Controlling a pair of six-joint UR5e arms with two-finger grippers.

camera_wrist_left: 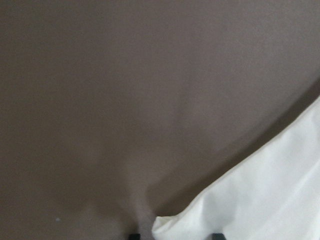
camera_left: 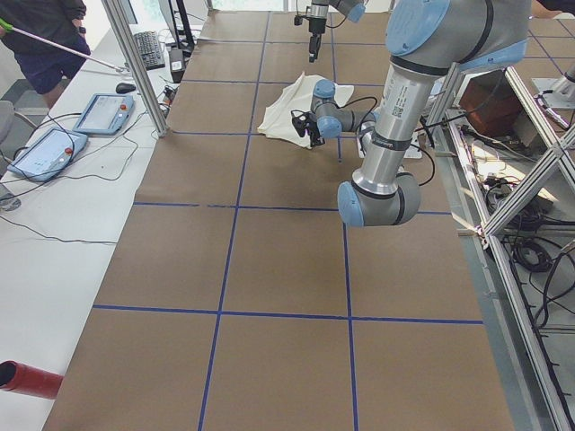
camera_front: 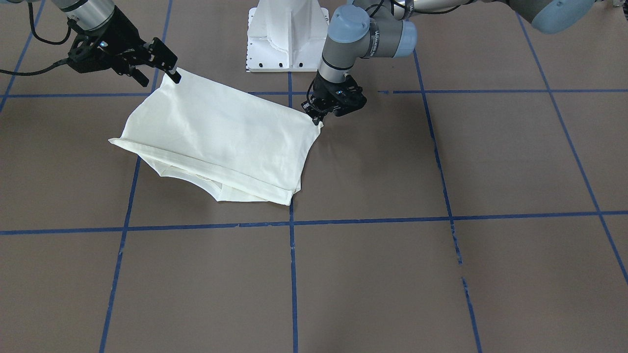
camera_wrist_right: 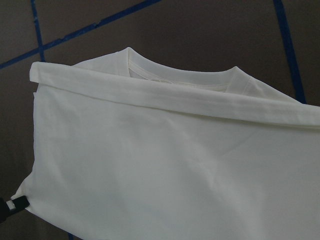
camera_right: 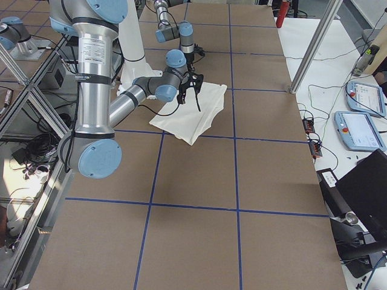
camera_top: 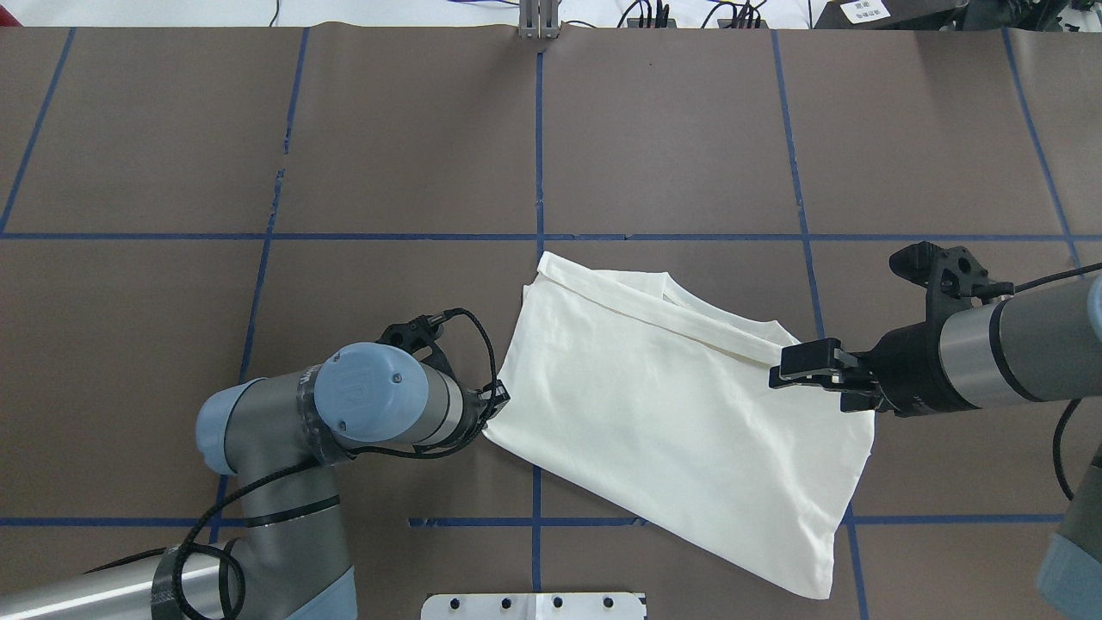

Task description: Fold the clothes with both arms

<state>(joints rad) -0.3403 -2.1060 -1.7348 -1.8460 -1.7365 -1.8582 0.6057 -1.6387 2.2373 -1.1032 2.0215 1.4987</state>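
The cream T-shirt (camera_front: 221, 137) lies folded on the brown table, plain side up, with its collar (camera_wrist_right: 180, 75) showing under the top layer's hem band. My left gripper (camera_front: 318, 116) is low at the shirt's corner nearest the base. In the left wrist view its two fingertips (camera_wrist_left: 134, 235) are closed with that corner (camera_wrist_left: 270, 190) between them. My right gripper (camera_top: 792, 368) is open and raised above the shirt's (camera_top: 671, 405) right part, holding nothing. One fingertip (camera_wrist_right: 15, 205) shows at the right wrist view's edge.
The white pedestal base (camera_front: 288, 34) stands just behind the shirt. Blue tape lines (camera_front: 293, 274) grid the brown table cover. A side bench with tablets (camera_left: 99, 112) and a person (camera_left: 45, 36) are beyond the table's left end.
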